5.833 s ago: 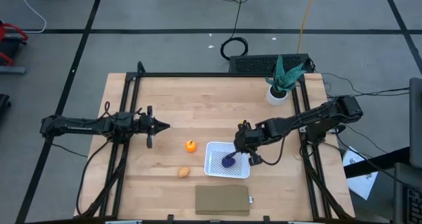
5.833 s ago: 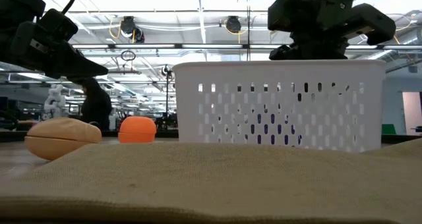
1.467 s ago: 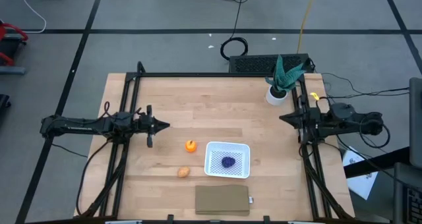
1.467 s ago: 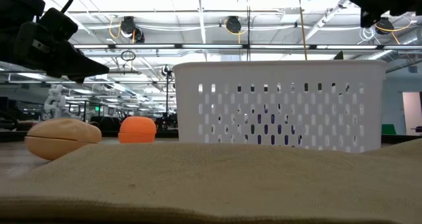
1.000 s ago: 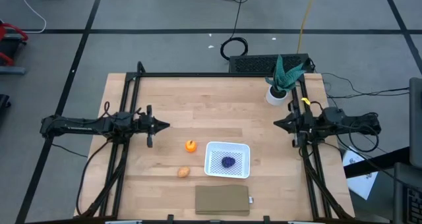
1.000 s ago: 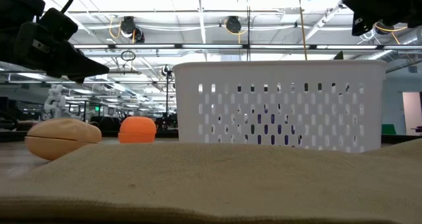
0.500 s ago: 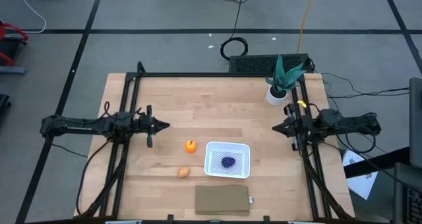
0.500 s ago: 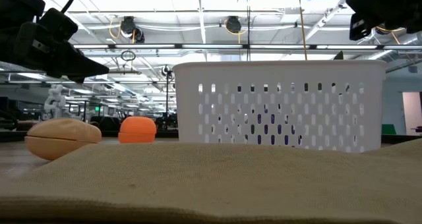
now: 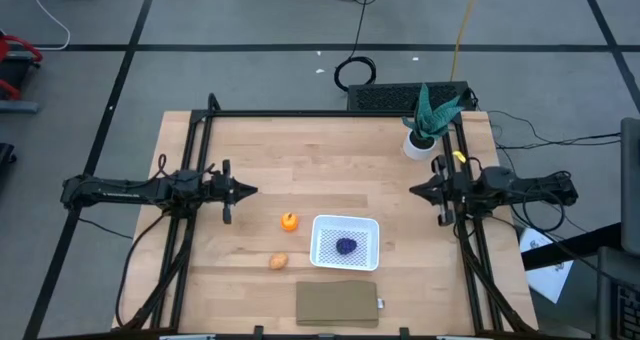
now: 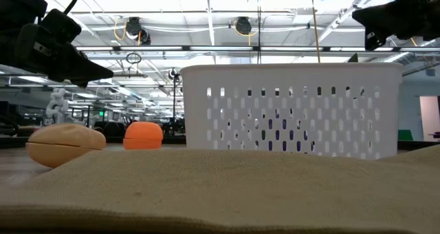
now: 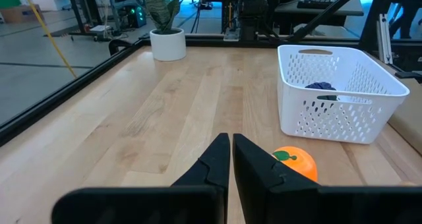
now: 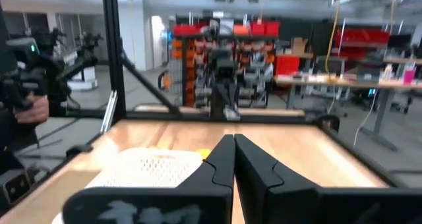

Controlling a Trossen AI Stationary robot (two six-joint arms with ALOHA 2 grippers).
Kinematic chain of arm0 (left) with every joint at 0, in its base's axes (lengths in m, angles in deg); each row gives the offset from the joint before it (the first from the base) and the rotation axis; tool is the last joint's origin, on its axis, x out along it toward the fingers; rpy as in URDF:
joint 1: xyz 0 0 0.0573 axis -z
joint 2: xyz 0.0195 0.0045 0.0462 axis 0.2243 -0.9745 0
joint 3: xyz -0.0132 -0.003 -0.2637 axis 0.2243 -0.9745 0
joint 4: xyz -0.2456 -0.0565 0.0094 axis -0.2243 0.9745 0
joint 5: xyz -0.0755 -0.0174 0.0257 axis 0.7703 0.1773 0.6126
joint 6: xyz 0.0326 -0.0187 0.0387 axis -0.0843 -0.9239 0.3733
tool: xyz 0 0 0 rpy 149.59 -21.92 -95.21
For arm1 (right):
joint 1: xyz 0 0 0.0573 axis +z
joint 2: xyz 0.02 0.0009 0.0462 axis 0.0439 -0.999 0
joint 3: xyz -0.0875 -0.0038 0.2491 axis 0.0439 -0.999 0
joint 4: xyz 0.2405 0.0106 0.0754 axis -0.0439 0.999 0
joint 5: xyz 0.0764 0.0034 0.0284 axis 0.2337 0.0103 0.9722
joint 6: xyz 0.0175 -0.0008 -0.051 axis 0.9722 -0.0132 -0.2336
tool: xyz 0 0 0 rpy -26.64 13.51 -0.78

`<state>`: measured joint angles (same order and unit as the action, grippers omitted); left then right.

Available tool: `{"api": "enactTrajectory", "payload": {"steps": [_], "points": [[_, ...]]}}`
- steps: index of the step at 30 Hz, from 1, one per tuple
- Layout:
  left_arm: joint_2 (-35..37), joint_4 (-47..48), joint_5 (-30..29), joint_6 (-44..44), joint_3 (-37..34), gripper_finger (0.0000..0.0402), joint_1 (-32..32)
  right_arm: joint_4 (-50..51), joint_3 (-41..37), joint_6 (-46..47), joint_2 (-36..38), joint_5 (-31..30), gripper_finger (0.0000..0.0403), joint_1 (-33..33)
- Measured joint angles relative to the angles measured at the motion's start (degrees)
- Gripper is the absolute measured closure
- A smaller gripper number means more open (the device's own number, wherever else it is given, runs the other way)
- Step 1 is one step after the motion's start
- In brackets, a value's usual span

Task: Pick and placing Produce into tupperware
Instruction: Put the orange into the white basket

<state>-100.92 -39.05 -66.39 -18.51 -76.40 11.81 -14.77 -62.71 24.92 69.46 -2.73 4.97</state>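
Tupperware (image 9: 346, 242): white, mesh-patterned bottom, slotted walls. Purple produce (image 9: 346, 246): dark purple, inside it. Orange produce (image 9: 289, 221): bright orange, green stem spot. Tan produce (image 9: 278, 262): tan-brown. Bench (image 9: 300, 160): pale wood grain, black frame. Cloth rectangle (image 9: 338, 303): dull brown. Plant (image 9: 432, 113): green leaves, white pot. Both claws: black.

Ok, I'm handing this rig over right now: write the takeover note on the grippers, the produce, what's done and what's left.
Left gripper: shut, empty, at the table's left side.
Right gripper: shut, empty, at the right edge by the potted plant.
Purple piece: inside the white tupperware. Done.
Orange piece: on the table just left of the tupperware.
Tan piece: on the table, nearer the front edge than the orange one.
Left: place the orange and tan pieces in the tupperware.
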Motion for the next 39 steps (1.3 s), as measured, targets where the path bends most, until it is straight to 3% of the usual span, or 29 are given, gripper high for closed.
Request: {"api": "enactTrajectory", "payload": {"steps": [8,15,22,39], "points": [[0.0,0.0,0.0,0.0,0.0,0.0378,0.0,1.1,-0.3,1.8,0.0,-0.9,0.0403,0.0],[0.0,0.0,0.0,0.0,0.0,0.0378,0.0,-3.0,-5.5,2.2,0.0,-1.3,0.0403,0.0],[0.0,-0.1,0.0,0.0,0.0,0.0378,0.0,-8.2,-8.2,2.2,0.0,2.7,0.0403,0.0],[0.0,0.1,0.0,0.0,0.0,0.0378,0.0,-4.7,-8.6,4.8,0.0,1.2,0.0403,0.0]]}}
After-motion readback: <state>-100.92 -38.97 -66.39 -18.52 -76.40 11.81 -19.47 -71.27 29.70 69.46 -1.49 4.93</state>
